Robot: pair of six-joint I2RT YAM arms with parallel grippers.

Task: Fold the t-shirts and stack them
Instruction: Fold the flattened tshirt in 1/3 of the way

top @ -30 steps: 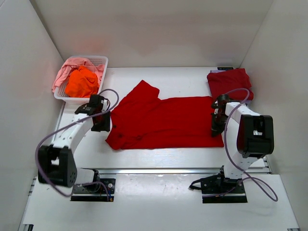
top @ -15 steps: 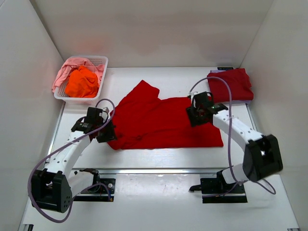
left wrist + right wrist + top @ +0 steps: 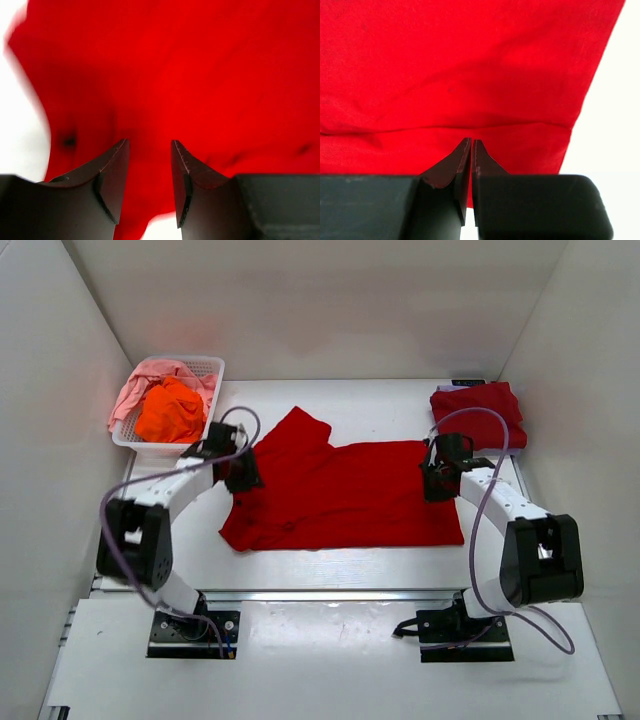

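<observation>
A bright red t-shirt (image 3: 340, 495) lies spread out on the white table, one sleeve pointing to the back left. It fills the left wrist view (image 3: 200, 65) and the right wrist view (image 3: 460, 65). My left gripper (image 3: 245, 473) is open over the shirt's left edge, near the sleeve, with cloth showing between its fingers (image 3: 149, 150). My right gripper (image 3: 434, 483) is shut just above the shirt's right edge (image 3: 471, 145), by the hem; no cloth shows between its jaws. A folded dark red shirt (image 3: 478, 412) lies at the back right.
A white basket (image 3: 212, 370) at the back left holds a crumpled orange shirt (image 3: 170, 410) and a pink shirt (image 3: 135, 390) that hangs over its rim. White walls close in the table on three sides.
My left gripper has moved from the shirt's near left corner back towards the sleeve. My right gripper swung in over the shirt, then came back to its right edge. The shirt lies the same.
</observation>
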